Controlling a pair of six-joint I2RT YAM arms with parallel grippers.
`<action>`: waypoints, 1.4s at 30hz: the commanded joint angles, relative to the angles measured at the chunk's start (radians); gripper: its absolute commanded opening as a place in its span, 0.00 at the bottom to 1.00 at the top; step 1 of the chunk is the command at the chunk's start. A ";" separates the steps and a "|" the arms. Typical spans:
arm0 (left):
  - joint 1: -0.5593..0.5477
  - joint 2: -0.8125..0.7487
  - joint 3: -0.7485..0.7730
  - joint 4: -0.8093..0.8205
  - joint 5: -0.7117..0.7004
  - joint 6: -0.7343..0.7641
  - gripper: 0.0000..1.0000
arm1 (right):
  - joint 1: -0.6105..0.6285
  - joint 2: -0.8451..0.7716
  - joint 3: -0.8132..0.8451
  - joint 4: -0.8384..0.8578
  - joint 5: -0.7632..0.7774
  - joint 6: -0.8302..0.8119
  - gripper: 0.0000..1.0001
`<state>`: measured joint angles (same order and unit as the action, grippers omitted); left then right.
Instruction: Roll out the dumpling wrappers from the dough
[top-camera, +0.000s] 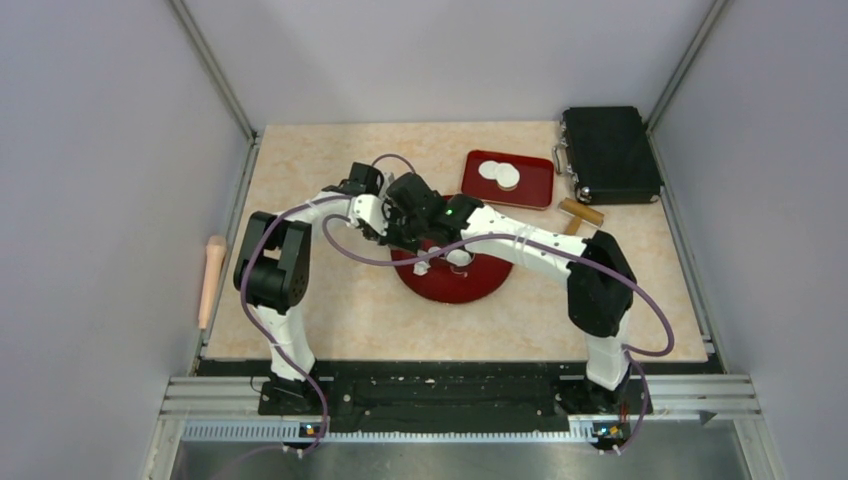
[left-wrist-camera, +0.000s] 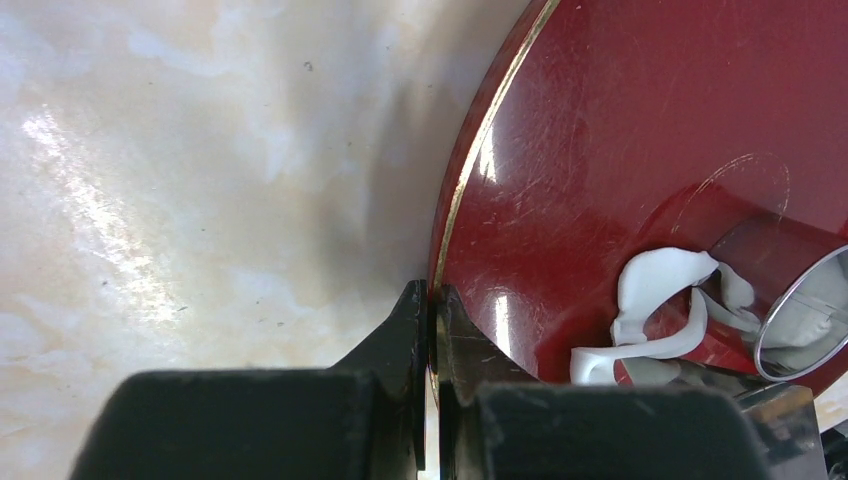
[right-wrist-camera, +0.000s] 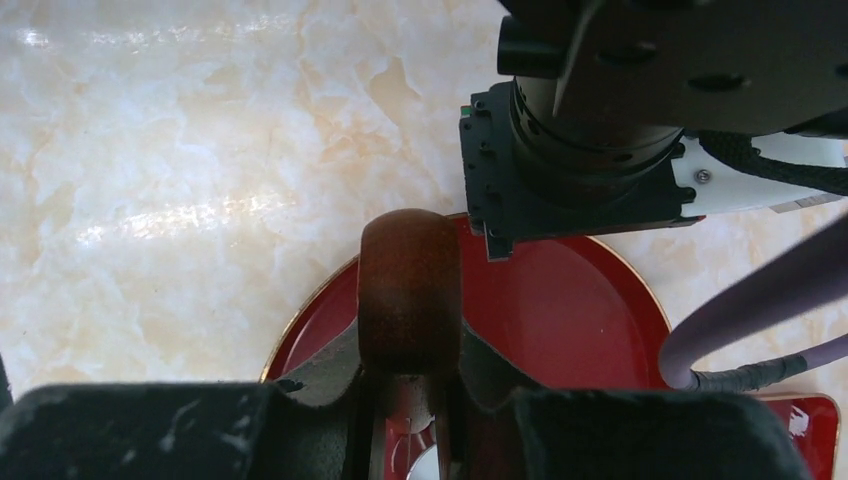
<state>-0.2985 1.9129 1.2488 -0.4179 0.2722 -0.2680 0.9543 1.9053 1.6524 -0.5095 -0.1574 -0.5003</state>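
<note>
— Beige marble tabletop (top-camera: 330, 310), grey walls on three sides. What's lying around?

— Round red plate (top-camera: 450, 290) mid-table. Rectangular red tray (top-camera: 535, 190) behind it to the right, black case (top-camera: 610, 155) in the far right corner. A small wooden tool (top-camera: 580, 212) lies near the case's front edge. A pale rolling pin (top-camera: 212, 275) lies off the table's left edge, long axis running near-to-far.

— Anything blocking?

— Both arms meet over the round plate and hide its far half from above. In the right wrist view the left arm's wrist (right-wrist-camera: 600, 150) fills the upper right, with a purple cable (right-wrist-camera: 760, 300) below it.

— Grippers?

— Left gripper (left-wrist-camera: 432, 300): fingers pressed together, apparently pinching the plate's gold rim. Right gripper (right-wrist-camera: 410, 350): clamped on a brown wooden handle (right-wrist-camera: 408, 270), rounded end pointing away from its camera.

— Dough?

— The dough (left-wrist-camera: 655, 285) is on the round plate: ragged white strips, looped. In the left wrist view they run lower-left to upper-right and end against a metal ring (left-wrist-camera: 805, 310).

— Wrappers?

— Two dumpling wrappers (top-camera: 500, 174) lie flat on the rectangular tray, overlapping. They're round, so no long axis. The pair lines up roughly left to right.
</note>
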 joint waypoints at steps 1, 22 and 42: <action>-0.003 -0.014 -0.024 -0.063 -0.029 0.007 0.00 | 0.006 0.049 0.084 0.060 0.113 -0.004 0.00; 0.007 -0.023 -0.025 -0.065 -0.021 0.003 0.00 | 0.007 -0.031 0.149 0.007 -0.026 0.160 0.00; 0.027 -0.030 -0.019 -0.058 0.015 0.001 0.00 | -0.025 -0.019 0.134 0.126 0.358 0.286 0.00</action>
<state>-0.2802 1.9083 1.2465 -0.4229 0.2733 -0.2710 0.9226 1.8881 1.7615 -0.4564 0.0704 -0.2729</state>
